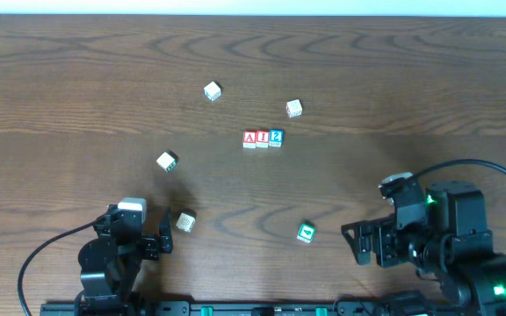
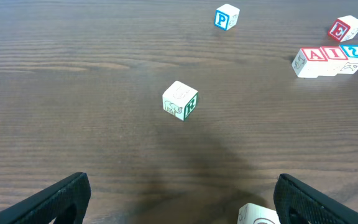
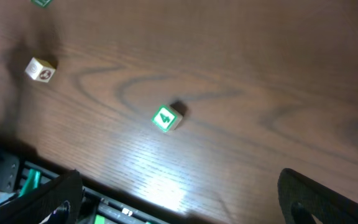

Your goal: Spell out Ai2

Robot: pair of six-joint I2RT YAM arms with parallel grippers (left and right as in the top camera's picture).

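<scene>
Left hand [image 2: 182,191] and right hand [image 3: 179,194] spread, empty, at the desk's [image 1: 60,70] front edge; open wood surrounds the block row [image 1: 262,139] reading A-I-2 (a stray block [image 2: 227,17] reads P).

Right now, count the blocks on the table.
8: A block, I block, 2 block in a mid-table row; P block, E block beyond it; K block to its left; pale block by left gripper; green block by right gripper.

A, I, 2 on the block row [image 2: 328,60]; P block [image 2: 227,17]; perhaps E block [image 2: 345,28]
</scene>
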